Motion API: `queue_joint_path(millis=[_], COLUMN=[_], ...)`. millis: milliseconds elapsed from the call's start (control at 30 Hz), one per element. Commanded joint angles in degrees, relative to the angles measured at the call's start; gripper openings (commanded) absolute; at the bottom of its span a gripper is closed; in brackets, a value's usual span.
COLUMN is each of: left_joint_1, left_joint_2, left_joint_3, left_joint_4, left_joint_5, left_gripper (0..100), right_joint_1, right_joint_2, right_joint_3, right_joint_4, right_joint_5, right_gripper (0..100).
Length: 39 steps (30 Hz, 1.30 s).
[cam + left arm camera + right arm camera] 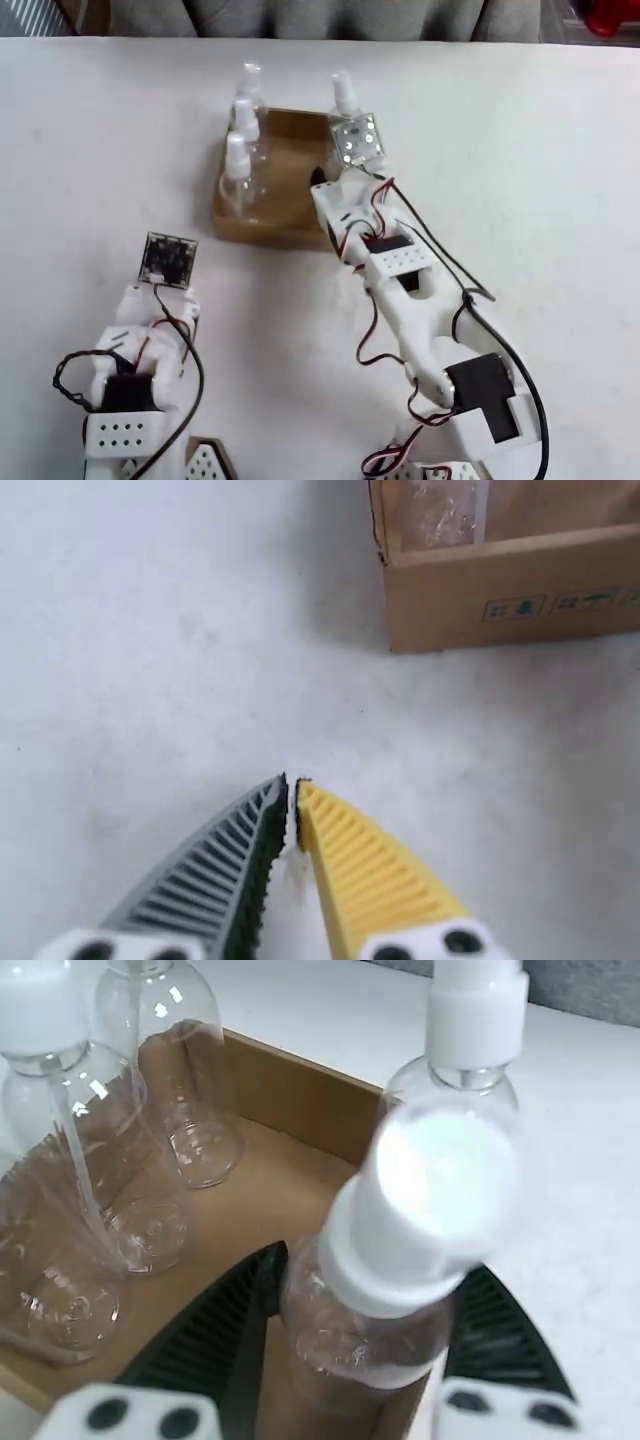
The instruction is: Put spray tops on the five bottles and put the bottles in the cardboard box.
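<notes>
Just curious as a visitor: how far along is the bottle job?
Three topped bottles stand in the cardboard box; a fourth stands at its far corner, inside or not I cannot tell. The right gripper holds the fifth bottle, top on, inside the box. Remaining: likely just letting go. The left gripper is shut and empty.

Your cardboard box (290, 218) sits mid-table (520, 150). Three bottles (236, 170) stand in it along its left wall. A fourth bottle (380, 1330) is between the right gripper (375, 1265) jaws at the box's right side. A fifth bottle (345, 95) stands just behind it. The left gripper (292, 785) is near-left, apart from the box.
</notes>
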Motion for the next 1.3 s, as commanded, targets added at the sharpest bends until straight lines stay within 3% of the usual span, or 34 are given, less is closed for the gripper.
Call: queue_joint_path(millis=[0, 233, 767, 900, 1267], left_joint_1=[0.7, 0.7, 0.6, 0.6, 0.6], left_joint_2=[-0.5, -0.5, -0.5, -0.5, -0.5], left_joint_3=[-0.3, -0.3, -0.3, -0.3, -0.3], left_joint_4=[-2.3, -2.3, -2.3, -2.3, -2.3], left_joint_5=[-0.8, -0.8, -0.8, -0.8, -0.8], left_gripper=[2, 2, 2, 2, 2], right_joint_1=[0.0, 0.0, -0.1, -1.0, -3.7], right_joint_2=[-1.1, -1.1, -1.1, -1.5, -12.7], right_joint_3=[-0.4, -0.2, 0.4, 0.4, 7.9], right_joint_4=[-0.4, -0.2, -0.6, -0.7, -0.7], right_joint_5=[0.4, 0.4, -0.2, -4.4, -5.5], right_gripper=[18.5, 29.8, 30.1, 30.1, 30.1])
